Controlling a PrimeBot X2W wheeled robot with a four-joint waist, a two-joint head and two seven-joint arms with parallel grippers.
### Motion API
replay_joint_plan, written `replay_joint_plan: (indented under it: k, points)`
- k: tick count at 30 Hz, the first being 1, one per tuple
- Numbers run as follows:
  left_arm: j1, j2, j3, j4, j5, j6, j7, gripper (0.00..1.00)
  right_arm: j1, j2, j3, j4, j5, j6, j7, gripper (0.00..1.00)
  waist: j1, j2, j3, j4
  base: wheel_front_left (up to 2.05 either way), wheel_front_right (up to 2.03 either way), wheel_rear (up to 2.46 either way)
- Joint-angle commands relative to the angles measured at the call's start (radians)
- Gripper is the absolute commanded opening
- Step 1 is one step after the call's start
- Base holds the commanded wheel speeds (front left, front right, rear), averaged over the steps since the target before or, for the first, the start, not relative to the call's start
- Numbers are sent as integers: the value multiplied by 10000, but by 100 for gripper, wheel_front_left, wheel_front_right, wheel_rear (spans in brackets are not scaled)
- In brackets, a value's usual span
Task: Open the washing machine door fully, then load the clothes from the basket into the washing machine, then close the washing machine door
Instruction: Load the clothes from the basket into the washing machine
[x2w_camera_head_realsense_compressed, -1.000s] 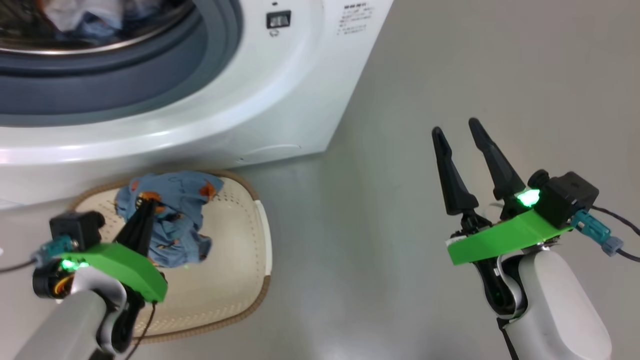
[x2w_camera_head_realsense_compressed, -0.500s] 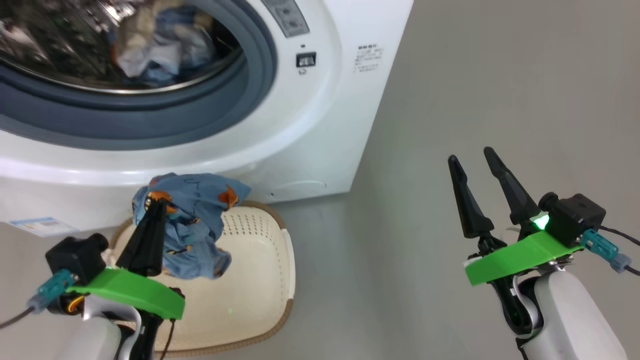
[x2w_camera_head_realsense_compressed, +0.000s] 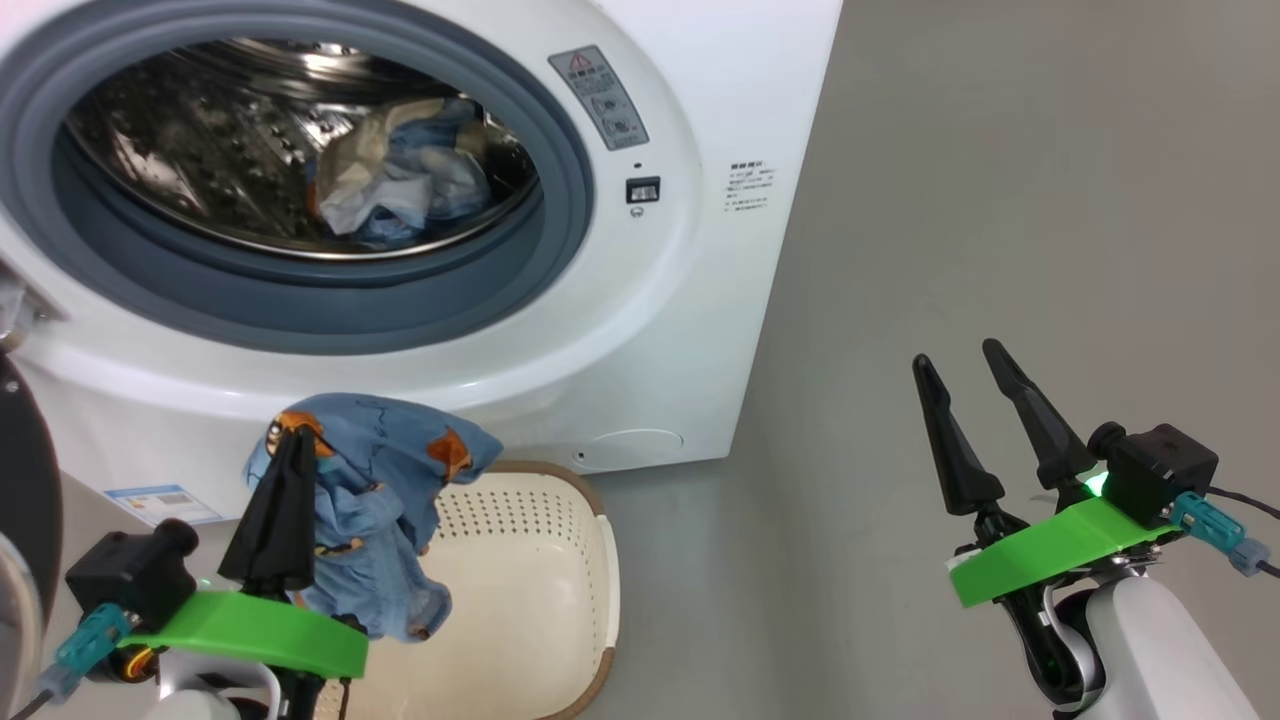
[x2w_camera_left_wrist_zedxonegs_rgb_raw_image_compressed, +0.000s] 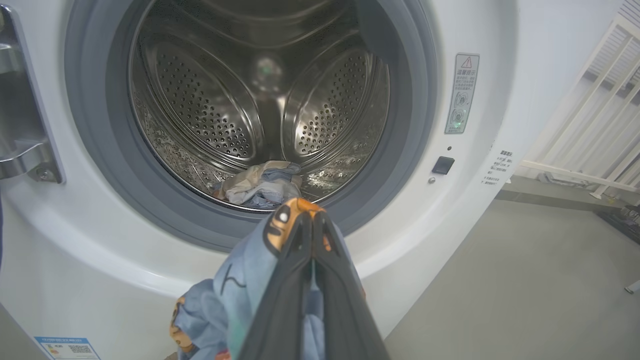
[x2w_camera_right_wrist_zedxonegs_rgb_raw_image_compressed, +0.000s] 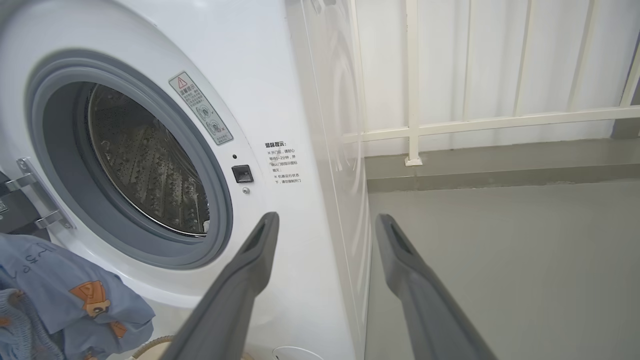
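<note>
Left tool (x2w_camera_head_realsense_compressed: 287, 438) pinching a light blue garment (x2w_camera_head_realsense_compressed: 390, 480) above the basket (x2w_camera_head_realsense_compressed: 560, 570), right tool (x2w_camera_head_realsense_compressed: 956, 354) spread and empty over the floor (x2w_camera_head_realsense_compressed: 1000, 200), other clothes (x2w_camera_head_realsense_compressed: 395, 190) inside the washing machine (x2w_camera_head_realsense_compressed: 690, 330)

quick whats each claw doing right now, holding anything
Left claw: closed on a light blue garment with orange-brown patches.
Right claw: open, holding nothing.

lite: bright, even, diffuse | glare: steel drum (x2w_camera_left_wrist_zedxonegs_rgb_raw_image_compressed: 210, 110) ahead of left gripper (x2w_camera_left_wrist_zedxonegs_rgb_raw_image_compressed: 311, 217) | shadows: faint | focus: sharp | wrist cams: edges bowed
</note>
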Motion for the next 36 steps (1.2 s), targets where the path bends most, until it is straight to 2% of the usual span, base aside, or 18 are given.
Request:
replay_joint_plan:
  k: [1,11,21,27,36]
  points:
    - [-87,197,441,-362,128,70,-64,0,83,-88,214,-251,134,16,-48,100,0,0,-109,72,0,0,0]
    - [-477,222,686,-492,101,150,-64,0,151,-109,226,-340,140,16,-48,100,0,0,43,129,0,0,0]
    - [-2415,481,862,111,192,48,150,0,-23,-51,450,-401,129,16,-48,100,0,0,423,-81,0,0,0]
    - [-3997,568,915,1075,243,-110,206,0,-195,14,485,-431,117,16,-48,100,0,0,945,-412,0,0,0]
    - [-6068,701,590,3725,499,-574,405,0,-517,258,488,-608,24,16,-48,100,0,0,1942,-1024,0,0,0]
